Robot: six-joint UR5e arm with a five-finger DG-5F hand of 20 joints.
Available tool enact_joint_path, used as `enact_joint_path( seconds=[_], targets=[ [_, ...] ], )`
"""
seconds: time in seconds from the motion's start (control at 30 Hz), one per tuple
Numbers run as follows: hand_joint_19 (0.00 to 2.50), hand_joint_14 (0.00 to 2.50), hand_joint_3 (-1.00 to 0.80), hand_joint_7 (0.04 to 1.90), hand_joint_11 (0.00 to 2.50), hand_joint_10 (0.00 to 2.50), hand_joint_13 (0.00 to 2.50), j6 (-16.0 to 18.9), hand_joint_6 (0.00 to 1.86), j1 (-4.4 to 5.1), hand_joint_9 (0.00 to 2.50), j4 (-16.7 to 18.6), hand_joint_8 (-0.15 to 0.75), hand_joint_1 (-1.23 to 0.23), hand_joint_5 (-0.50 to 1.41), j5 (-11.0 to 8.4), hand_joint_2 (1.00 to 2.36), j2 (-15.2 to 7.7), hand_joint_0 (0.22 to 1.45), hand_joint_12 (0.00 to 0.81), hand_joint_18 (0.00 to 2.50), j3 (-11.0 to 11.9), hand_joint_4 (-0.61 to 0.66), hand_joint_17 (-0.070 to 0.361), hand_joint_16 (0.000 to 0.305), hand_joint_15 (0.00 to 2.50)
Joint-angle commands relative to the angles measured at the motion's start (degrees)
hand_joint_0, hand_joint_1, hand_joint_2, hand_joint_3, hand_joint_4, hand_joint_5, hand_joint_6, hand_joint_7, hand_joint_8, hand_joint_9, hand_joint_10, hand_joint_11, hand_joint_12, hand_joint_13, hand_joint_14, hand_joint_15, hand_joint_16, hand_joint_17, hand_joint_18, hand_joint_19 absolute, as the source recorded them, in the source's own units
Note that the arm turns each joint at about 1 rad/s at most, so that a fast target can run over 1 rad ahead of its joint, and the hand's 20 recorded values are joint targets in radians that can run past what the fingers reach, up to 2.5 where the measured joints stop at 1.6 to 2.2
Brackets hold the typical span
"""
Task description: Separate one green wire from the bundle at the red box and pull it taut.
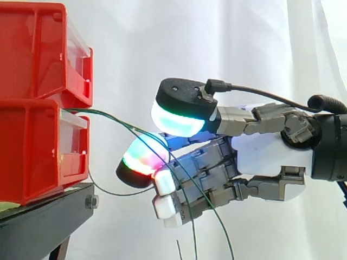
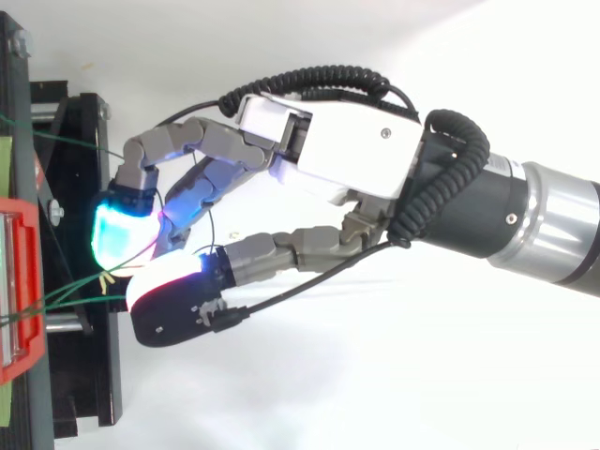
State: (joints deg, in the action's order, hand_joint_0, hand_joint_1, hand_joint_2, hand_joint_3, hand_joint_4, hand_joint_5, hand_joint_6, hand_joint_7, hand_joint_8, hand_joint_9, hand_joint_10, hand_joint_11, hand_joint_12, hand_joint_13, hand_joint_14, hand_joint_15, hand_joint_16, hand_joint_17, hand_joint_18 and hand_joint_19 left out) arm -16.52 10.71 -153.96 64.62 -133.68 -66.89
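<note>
Side view: green wires (image 1: 97, 113) leave the lower red bin (image 1: 32, 151) on the black stand (image 1: 43, 222), run just beneath the upper glowing pad of the hand (image 1: 265, 154) and droop across its curled fingers; whether those fingers actually clamp any wire, I cannot tell

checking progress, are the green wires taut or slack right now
Slack: the green wires sag from the red bins, drape across the hand and dangle below it.
</note>
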Motion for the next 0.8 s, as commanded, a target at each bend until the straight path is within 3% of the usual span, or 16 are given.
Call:
enact_joint_path(
  seconds=[0.0,0.33,0.43,0.6,0.77],
  targets=[
    [0.4,0.02,-0.42,1.14,0.65,0.02,0.98,0.1,0.61,0.1,1.03,0.2,0.293,-0.71,-0.12,0.07,1.01,0.0,0.6,0.331,0.72,0.0,0.2,0.116,0.052,0.55],
    [0.4,0.02,-0.41,1.28,0.76,0.02,1.07,1.6,0.54,-0.95,1.15,2.7,0.289,-0.69,-0.11,2.79,1.01,-1.7,0.61,0.327,0.75,0.0,0.18,0.117,0.052,0.62],
    [0.4,0.03,-0.39,1.25,0.84,0.02,1.11,2.8,0.58,-1.22,1.17,5.4,0.291,-0.7,-0.12,2.88,1.01,-2.1,0.62,0.331,0.75,0.0,0.16,0.116,0.052,0.67],
    [0.41,0.03,-0.36,1.1,0.96,0.03,1.14,2.9,0.68,-1.3,1.18,6.2,0.287,-0.72,-0.15,2.97,1.01,-2.1,0.63,0.328,0.76,0.0,0.15,0.117,0.052,0.75],
    [0.43,0.03,-0.34,1.0,1.26,0.02,1.18,3.1,0.73,-1.22,1.25,8.0,0.27,-0.72,-0.17,2.88,1.02,-3.3,0.64,0.329,0.76,0.0,0.15,0.118,0.052,0.85]
  ],
)
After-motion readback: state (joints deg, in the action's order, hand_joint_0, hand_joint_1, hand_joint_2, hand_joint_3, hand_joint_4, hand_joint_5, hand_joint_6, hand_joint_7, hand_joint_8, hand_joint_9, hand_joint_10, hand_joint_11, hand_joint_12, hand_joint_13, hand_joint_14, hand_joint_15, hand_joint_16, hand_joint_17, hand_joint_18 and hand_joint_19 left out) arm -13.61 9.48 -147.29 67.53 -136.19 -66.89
